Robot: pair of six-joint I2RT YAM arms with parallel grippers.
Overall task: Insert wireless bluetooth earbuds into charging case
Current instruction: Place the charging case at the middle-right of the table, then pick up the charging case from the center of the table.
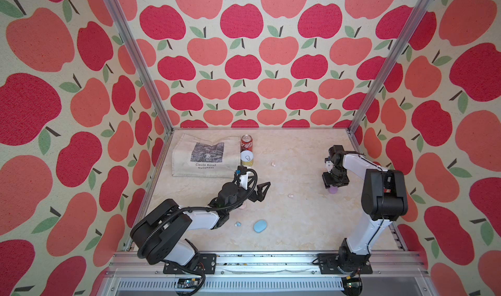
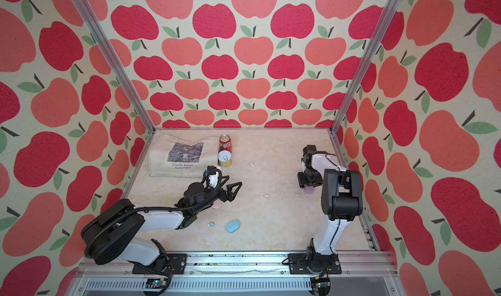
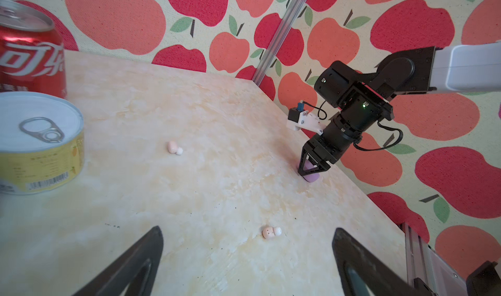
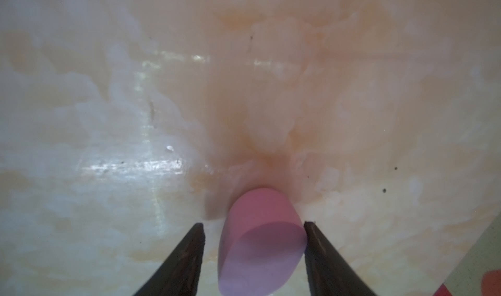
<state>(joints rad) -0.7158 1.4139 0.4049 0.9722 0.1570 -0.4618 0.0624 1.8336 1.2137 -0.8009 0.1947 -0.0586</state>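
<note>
My right pincer stood released astride the purple case, far right of the yellow tin; there was a gap at one finger, and the other sat at the case's edge. My left pincer hung spread wide, nearer me than the tin. A pink earbud lay just right of the tin, the other pink earbud and a blue earbud nearer me.

Cream marbled tabletop carries: beige canvas tote bag, flat at the far left corner; red soda can and yellow-labelled tin upright just beside it; pale pink earbud mid-table; second pale pink earbud well apart from it; light blue earbud near blue oval case; purple oval case toward the right.
</note>
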